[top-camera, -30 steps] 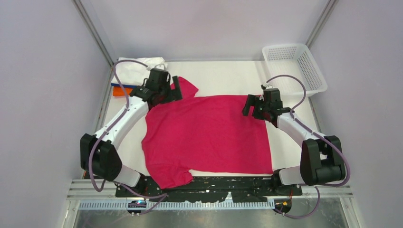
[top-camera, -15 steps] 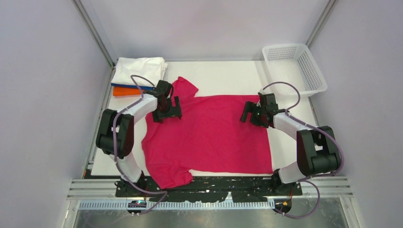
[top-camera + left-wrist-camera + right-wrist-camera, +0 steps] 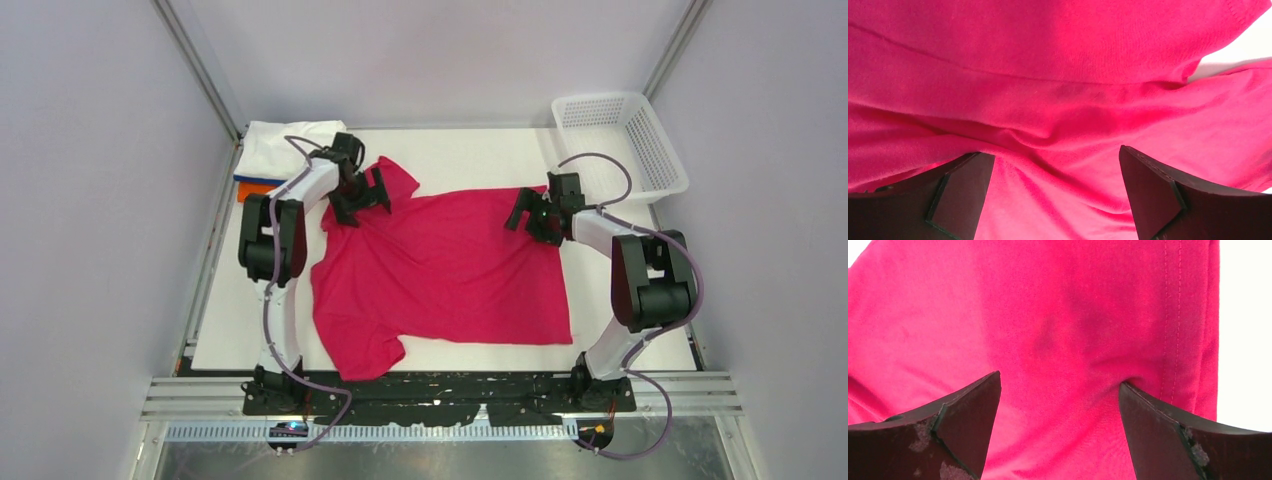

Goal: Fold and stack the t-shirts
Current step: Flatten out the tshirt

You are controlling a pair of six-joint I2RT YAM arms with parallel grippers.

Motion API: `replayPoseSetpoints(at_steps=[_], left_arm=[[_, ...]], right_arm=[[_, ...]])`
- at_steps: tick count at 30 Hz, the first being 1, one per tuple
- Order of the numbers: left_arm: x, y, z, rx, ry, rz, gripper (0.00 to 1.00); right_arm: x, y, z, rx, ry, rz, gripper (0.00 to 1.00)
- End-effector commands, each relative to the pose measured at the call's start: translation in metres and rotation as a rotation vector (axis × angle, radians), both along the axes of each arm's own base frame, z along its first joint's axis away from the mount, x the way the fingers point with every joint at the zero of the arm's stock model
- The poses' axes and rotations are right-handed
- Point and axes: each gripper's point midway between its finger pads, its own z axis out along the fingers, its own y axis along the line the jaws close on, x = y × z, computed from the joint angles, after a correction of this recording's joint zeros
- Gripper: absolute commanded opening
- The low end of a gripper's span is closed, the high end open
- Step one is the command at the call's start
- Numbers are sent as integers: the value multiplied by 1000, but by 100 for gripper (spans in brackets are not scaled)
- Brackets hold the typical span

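The magenta-red t-shirt [image 3: 440, 270] lies spread on the white table, one sleeve at the far left, one at the near left. My left gripper [image 3: 360, 195] is open and pressed on the shirt near the far sleeve; the left wrist view shows rumpled red cloth [image 3: 1058, 115] between the spread fingers [image 3: 960, 192]. My right gripper [image 3: 528, 212] is open and rests on the shirt's far right corner; the right wrist view shows the hem [image 3: 1173, 320] beside the fingers [image 3: 1153, 430]. A folded white shirt [image 3: 285, 145] tops a blue and an orange one [image 3: 250, 192] at the far left.
A white mesh basket [image 3: 620, 140] stands at the far right corner. Grey walls enclose the table [image 3: 470, 155] on three sides. The stack of folded shirts sits close behind the left gripper.
Both grippers have moved toward the far edge, dragging the shirt's far side with them. The cloth is now rumpled and skewed. The left arm has folded in closer.
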Motion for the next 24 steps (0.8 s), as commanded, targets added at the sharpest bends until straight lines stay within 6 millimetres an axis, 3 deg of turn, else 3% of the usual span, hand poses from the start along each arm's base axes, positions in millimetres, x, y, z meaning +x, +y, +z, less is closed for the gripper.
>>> replayPoseSetpoints(at_steps=[1, 12, 17, 21, 24], left_arm=[[21, -8, 4, -68, 48, 0, 100], [82, -15, 19, -132, -4, -15, 98], [101, -12, 28, -161, -70, -6, 99], [103, -14, 55, -181, -119, -30, 99], [93, -8, 95, -147, -183, -44, 99]], right_arm=[[7, -10, -10, 17, 58, -46, 96], [58, -25, -8, 65, 44, -97, 96], [79, -31, 6, 59, -4, -102, 95], [80, -34, 26, 63, -49, -97, 96], [68, -33, 49, 62, -96, -89, 95]])
